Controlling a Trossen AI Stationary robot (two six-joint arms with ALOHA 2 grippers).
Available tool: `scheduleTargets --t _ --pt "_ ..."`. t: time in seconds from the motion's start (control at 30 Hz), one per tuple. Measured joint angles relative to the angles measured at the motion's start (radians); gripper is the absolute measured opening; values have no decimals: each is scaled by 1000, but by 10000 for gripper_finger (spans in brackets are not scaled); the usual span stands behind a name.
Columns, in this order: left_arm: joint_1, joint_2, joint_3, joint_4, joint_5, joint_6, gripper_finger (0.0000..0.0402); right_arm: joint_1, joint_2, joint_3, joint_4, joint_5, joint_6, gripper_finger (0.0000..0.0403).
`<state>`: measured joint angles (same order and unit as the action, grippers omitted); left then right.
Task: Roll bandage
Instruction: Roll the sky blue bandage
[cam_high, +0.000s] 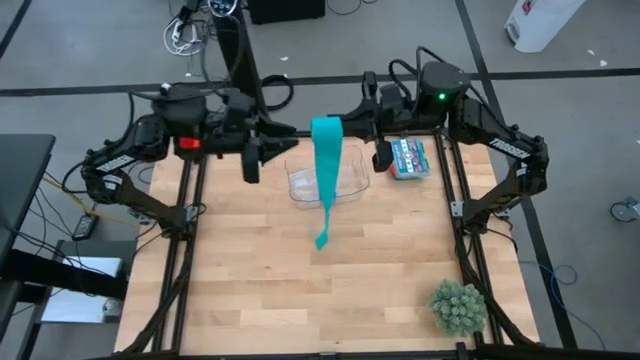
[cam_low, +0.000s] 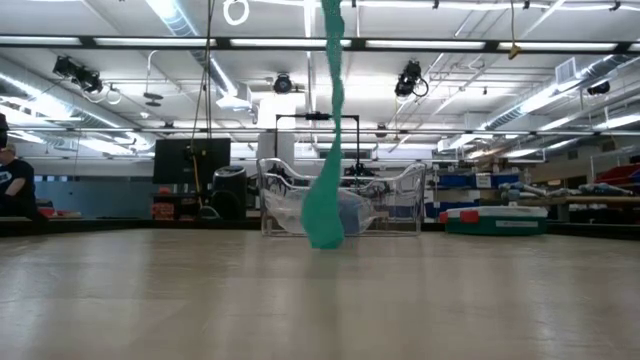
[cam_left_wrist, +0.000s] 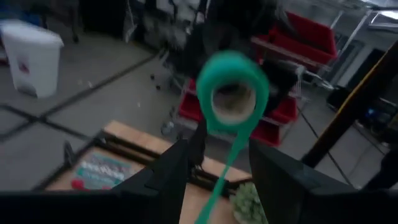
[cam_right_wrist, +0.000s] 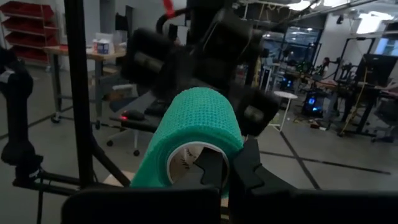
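High view showed the bandage (cam_high: 327, 165) at the frame's upper middle, its roll pinched in the closed right pincer (cam_high: 352, 124) with the tail drooping limply to the desk (cam_high: 250, 280), so it looked light and soft, best gripped at the core while the left pincer (cam_high: 262, 140) stood open.

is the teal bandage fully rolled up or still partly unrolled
Partly unrolled: the bandage has a coil on top, and its tail hangs down to the table.

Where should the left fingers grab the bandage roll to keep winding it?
Grip the bandage roll's wound outer band, coming from the open core end facing the left gripper. The right gripper already pinches the other rim, and the loose tail hangs below.
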<state>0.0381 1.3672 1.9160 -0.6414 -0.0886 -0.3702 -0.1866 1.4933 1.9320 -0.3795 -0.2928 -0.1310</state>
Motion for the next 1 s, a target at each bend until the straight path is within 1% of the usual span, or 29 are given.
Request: scheduleTargets --t 0.27,0.47,0.53,0.6,0.63,0.67,0.73,0.77,0.8,0.9,1.0 --pt "-10 72 -2 4 7 -74 177 -6 0 0 8 1 8 0" --pt "-10 103 -3 -1 15 -81 177 -7 0 0 8 15 10 0" --pt "-10 104 -2 2 15 -79 170 -8 0 0 8 16 18 0" --pt "-10 105 -2 1 15 -57 148 -13 0 0 8 16 42 0" --pt "-10 106 -2 -5 14 -49 130 -14 0 0 8 15 54 0" --pt "-10 107 -2 -18 11 -42 106 -16 0 0 8 13 68 0" --pt "-10 107 -2 -37 2 -32 44 -19 0 0 9 7 86 0" --pt "-10 107 -2 -43 -6 -29 23 -22 0 0 11 -4 97 0" --pt "-10 107 -2 -46 -17 -29 14 -26 -1 0 15 -19 115 0" --pt "-10 107 -2 -48 -37 -27 7 -38 -6 0 25 -67 178 0" --pt "-10 107 -2 -67 -48 -21 5 -52 -14 0 20 -94 243 0"
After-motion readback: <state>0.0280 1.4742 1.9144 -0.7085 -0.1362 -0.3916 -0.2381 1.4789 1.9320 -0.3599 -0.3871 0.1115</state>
